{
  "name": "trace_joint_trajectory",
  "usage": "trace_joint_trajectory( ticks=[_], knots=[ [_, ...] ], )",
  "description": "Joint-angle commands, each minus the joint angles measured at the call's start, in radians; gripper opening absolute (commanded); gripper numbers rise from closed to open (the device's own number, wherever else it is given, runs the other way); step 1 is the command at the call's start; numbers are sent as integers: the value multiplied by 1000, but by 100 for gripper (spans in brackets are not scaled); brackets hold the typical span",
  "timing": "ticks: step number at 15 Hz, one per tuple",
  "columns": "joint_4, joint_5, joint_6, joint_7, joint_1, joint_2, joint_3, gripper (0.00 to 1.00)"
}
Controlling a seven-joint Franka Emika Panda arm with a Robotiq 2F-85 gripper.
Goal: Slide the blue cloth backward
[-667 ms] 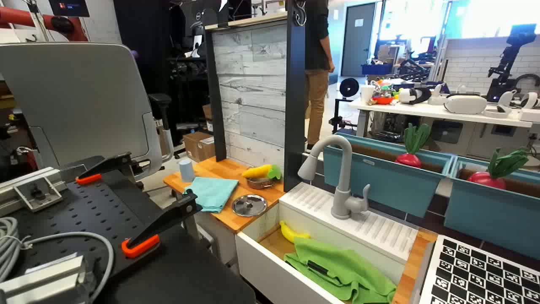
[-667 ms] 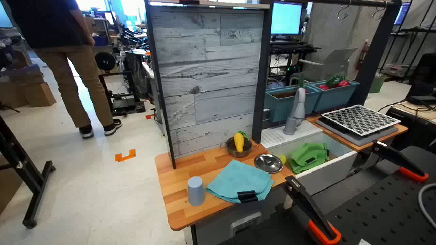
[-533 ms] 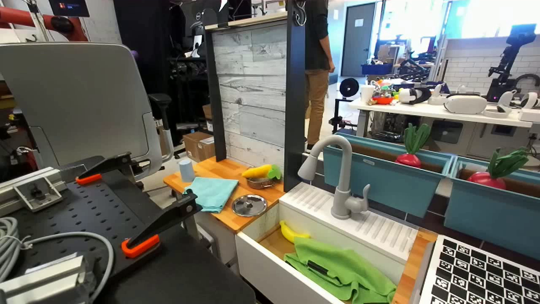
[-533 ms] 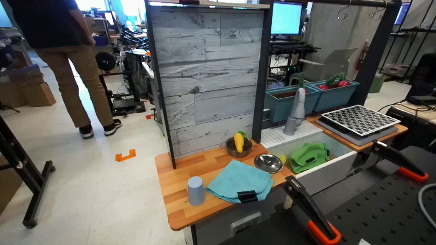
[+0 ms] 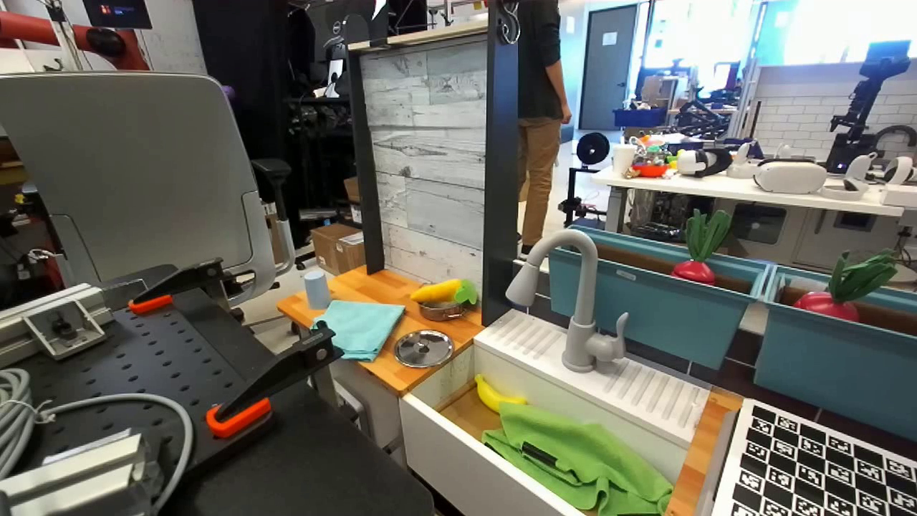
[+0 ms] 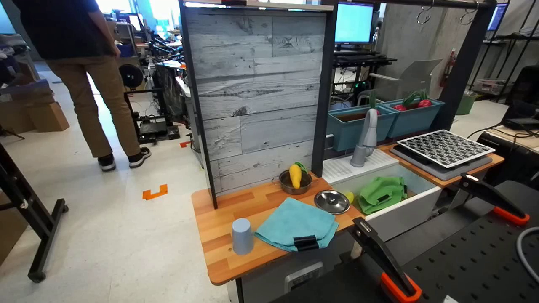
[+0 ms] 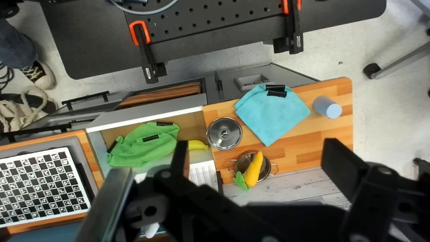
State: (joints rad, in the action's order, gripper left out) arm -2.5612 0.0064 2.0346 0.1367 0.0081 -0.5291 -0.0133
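The blue cloth [image 7: 272,112] lies folded, nearly flat, on the wooden counter [image 7: 315,143]. Black tape marks one of its edges. It also shows in both exterior views [image 5: 358,326] [image 6: 294,219], where its taped edge lies along the counter side nearest the black table. My gripper [image 7: 257,148] shows only in the wrist view. Its two black fingers are wide apart with nothing between them. It hangs high above the counter, apart from the cloth. The cloth lies beyond the fingertips, towards the top of the picture.
A pale blue cup [image 6: 242,236] stands beside the cloth. A metal lid [image 6: 332,202] and a pot [image 6: 286,185] holding a yellow squash [image 6: 295,176] are close by. The sink [image 5: 458,448] holds a green cloth [image 5: 580,451] and a banana [image 5: 498,395]. An upright wood panel [image 6: 261,92] borders the counter.
The cloth and the other objects on the counter have not moved. The person standing in the background has shifted slightly. The arm is out of both exterior views throughout.
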Motion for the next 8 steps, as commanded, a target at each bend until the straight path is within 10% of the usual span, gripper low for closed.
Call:
trace_joint_trajectory(
  ticks=[1,8],
  knots=[
    [13,2,49,20,-13,54,29,100],
    [37,-14,290,115,1,298,91,100]
  ],
)
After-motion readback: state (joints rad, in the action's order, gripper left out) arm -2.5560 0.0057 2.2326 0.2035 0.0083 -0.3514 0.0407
